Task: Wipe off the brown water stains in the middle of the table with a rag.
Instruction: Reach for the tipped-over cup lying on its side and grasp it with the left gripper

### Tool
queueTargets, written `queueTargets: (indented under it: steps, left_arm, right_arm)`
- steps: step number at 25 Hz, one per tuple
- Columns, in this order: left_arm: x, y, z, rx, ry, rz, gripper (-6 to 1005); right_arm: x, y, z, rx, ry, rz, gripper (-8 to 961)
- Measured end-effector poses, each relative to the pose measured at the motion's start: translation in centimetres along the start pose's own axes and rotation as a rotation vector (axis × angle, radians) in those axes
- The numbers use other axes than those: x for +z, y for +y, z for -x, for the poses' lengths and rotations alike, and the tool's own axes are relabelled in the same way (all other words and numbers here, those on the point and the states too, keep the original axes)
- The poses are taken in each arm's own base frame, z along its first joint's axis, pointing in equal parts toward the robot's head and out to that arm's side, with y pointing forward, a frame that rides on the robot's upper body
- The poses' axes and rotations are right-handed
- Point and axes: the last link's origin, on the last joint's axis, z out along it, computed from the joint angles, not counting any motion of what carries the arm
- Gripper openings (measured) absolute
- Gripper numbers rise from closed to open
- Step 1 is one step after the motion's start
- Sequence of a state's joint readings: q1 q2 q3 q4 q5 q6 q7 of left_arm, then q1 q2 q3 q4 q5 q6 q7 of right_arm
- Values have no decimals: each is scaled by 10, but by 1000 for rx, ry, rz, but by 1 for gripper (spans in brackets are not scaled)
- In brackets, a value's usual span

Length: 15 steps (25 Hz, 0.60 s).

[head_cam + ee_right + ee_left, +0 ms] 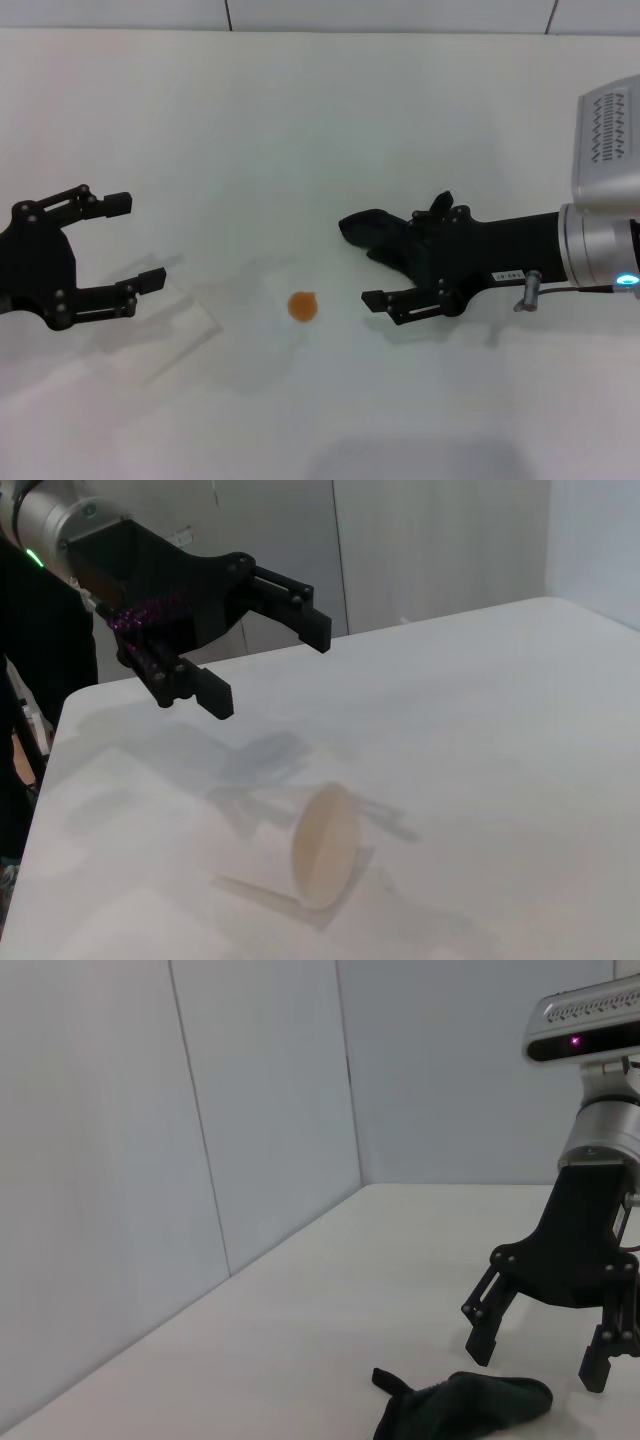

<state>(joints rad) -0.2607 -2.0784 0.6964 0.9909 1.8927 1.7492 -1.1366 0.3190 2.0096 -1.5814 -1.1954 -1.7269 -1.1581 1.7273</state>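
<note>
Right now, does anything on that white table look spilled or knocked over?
Yes. A small orange-brown spot of liquid sits mid-table, unwiped. Beside it a clear plastic cup lies tipped on its side near the open left gripper. The black rag lies by the open right gripper, apart from the spot.

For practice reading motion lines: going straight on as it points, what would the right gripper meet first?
Probably the tipped cup, lying ahead of the open right gripper, though its clearance above the table top is unclear.
</note>
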Motion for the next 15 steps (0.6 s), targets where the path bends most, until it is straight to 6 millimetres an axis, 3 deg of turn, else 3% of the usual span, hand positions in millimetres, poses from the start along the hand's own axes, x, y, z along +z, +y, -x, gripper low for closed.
queueTargets:
  steps: [15]
  left_arm:
    - [0, 1, 2, -17, -1, 2, 862]
  right_arm:
    - [2, 2, 0, 7, 3, 6, 841]
